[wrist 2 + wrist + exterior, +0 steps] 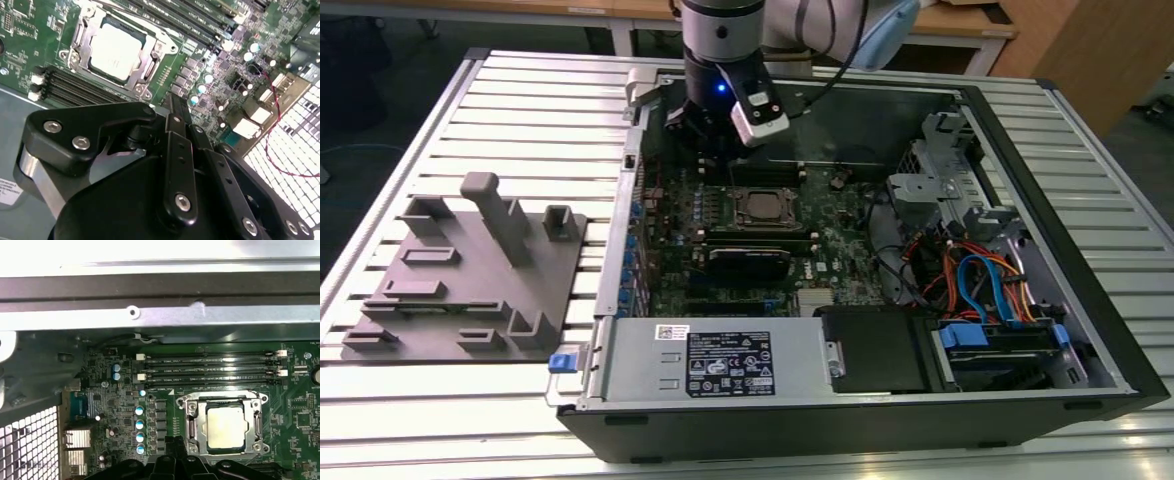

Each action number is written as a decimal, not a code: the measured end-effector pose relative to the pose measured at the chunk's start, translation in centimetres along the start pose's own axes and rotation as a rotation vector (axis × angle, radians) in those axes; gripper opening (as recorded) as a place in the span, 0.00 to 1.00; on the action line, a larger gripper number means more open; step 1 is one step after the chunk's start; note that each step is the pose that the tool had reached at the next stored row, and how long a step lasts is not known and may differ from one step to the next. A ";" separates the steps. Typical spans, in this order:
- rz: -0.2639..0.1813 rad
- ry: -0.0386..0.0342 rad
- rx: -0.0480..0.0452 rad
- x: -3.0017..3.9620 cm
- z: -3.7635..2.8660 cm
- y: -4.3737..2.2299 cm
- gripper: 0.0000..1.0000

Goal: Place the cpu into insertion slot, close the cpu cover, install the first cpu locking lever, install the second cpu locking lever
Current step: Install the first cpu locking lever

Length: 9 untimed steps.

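Slatted metal table (520, 110) under everything, and on it an open computer case (1107, 330) lies on its side with the green motherboard (841, 250) facing up. Over at the exterior view's left sits a grey moulded fixture tray (467, 270). The grey power supply (707, 360) is along the near edge of the case, and blue and orange cables (981, 280) are bunched at the exterior view's right.

Now to the arm: it reaches down into the far part of the case, and the gripper (720, 162) hangs over the board just beside the socket. In both wrist views the black gripper (176, 102) (175, 442) looks pinched together, the fingers closed with nothing between them, and it touches neither chip nor frame.

And the cpu (761, 209) is there, silvery top up (116, 52) (226, 427), seated flat in the insertion slot (736, 212). The cpu cover (194, 425) lies down around it, its metal frame (82, 35) bordering the chip on all sides. Long black memory slots (210, 367) run alongside the socket. A row of small blue-topped capacitors (140, 430) stands close to the fingertips. Whether the levers are latched, I cannot tell.
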<state>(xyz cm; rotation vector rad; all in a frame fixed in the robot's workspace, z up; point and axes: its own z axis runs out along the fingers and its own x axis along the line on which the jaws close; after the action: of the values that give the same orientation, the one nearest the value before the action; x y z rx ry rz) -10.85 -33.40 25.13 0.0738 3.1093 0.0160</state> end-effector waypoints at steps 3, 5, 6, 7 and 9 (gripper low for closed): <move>0.000 -0.0001 -0.0017 0.06 0.00 0.00 0.10; 0.000 -0.0001 -0.0021 0.06 0.00 0.00 0.10; 0.000 -0.0001 -0.0021 0.06 0.00 0.00 0.10; 0.000 -0.0001 -0.0021 0.05 0.00 0.00 0.10; 0.000 -0.0001 -0.0022 0.06 0.00 0.00 0.10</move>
<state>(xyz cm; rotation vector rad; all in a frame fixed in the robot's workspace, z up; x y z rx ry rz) -10.90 -33.40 25.13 0.0738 3.1091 0.0193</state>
